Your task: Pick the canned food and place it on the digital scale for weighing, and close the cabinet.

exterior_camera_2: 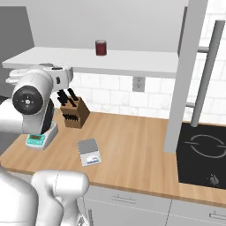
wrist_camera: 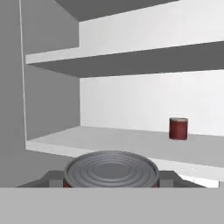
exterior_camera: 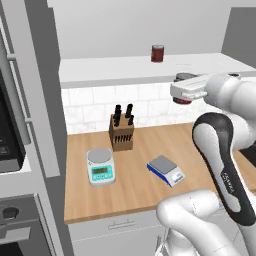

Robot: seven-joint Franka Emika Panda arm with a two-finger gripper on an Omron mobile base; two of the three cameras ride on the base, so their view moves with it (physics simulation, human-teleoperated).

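The light was even and flat, bright all round, with no clear source. Shadows were faint: the undersides of the cabinet (wrist_camera: 131, 65) shelves showed dull grey. No glare. Everything was slightly soft and coarse, without edge warping.

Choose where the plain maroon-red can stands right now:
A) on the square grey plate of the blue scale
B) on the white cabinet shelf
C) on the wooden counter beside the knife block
B: the plain maroon-red can stands upright on the white cabinet shelf, above the wooden counter.
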